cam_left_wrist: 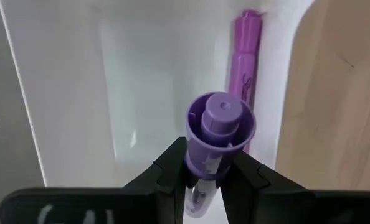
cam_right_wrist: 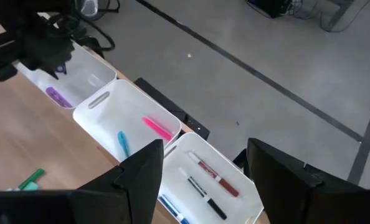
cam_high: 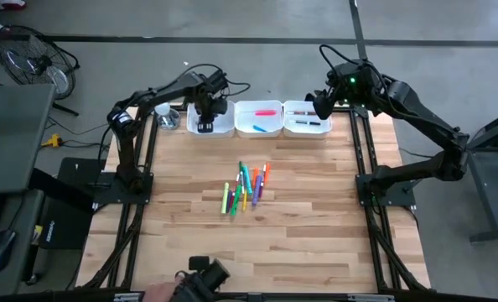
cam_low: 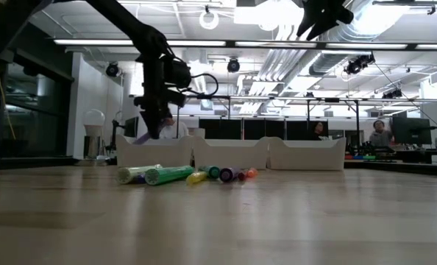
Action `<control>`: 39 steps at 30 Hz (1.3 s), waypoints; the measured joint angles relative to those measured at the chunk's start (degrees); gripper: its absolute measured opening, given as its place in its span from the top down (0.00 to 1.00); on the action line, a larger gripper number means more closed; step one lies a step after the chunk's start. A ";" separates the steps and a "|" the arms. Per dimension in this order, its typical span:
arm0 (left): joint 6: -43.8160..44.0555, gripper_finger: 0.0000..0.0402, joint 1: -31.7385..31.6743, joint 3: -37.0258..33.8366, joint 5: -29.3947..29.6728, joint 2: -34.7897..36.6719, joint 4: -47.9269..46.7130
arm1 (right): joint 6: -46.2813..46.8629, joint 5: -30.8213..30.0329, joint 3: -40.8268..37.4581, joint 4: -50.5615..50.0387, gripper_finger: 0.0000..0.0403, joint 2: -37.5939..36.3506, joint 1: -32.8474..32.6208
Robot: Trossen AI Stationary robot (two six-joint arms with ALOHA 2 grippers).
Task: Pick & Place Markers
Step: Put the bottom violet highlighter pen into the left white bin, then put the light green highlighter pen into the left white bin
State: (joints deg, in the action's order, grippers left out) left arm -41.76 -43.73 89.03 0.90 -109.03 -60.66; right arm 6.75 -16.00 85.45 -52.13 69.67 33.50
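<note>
My left gripper point(cam_high: 204, 113) points down over the left white tray point(cam_high: 220, 127), shut on a purple marker point(cam_left_wrist: 219, 124). A second purple marker point(cam_left_wrist: 244, 68) lies flat on that tray's floor. Several loose markers point(cam_high: 245, 186) in green, yellow, orange and blue lie in a heap on the table's middle. The middle tray point(cam_high: 258, 126) holds a pink and a blue marker, and the right tray point(cam_high: 307, 130) holds red, black and blue ones. My right gripper point(cam_right_wrist: 200, 180) hangs open, high above the right tray, with nothing between its fingers. My left gripper pinches the purple marker's barrel point(cam_left_wrist: 205, 163) between its two fingers point(cam_left_wrist: 172, 168), coming from above. The marker runs along the fingers, nearly upright, its thick end up, and its thinner lower end point(cam_left_wrist: 221, 115) sticks out past the fingertips. In the low view that end point(cam_low: 141, 138) hangs at about the tray's rim height.
A silvery round object point(cam_high: 167, 118) stands just left of the left tray. At the table's near edge a person's hand holds a dark device point(cam_high: 200, 277). A fan point(cam_high: 31, 59) stands off the table at far left. People sit in the room behind point(cam_low: 380, 132).
</note>
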 joint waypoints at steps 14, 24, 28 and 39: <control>-1.50 0.82 2.11 0.00 0.14 -0.07 1.21 | 0.30 -0.04 0.00 -0.66 0.45 0.00 0.06; -0.35 0.81 2.13 -0.02 -3.80 -0.07 0.20 | 1.33 3.11 0.00 -0.01 0.45 0.00 2.64; 2.02 0.75 2.13 -0.02 -3.81 -0.07 0.22 | 0.75 4.00 0.00 0.03 0.45 0.00 2.93; 7.29 0.55 2.16 -0.05 0.92 -0.07 -4.10 | -1.77 7.21 0.00 0.07 0.45 0.00 2.91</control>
State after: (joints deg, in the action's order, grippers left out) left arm -34.47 -41.57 88.98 1.82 -109.10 -64.75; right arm 4.98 -8.79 85.45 -52.05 69.67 36.40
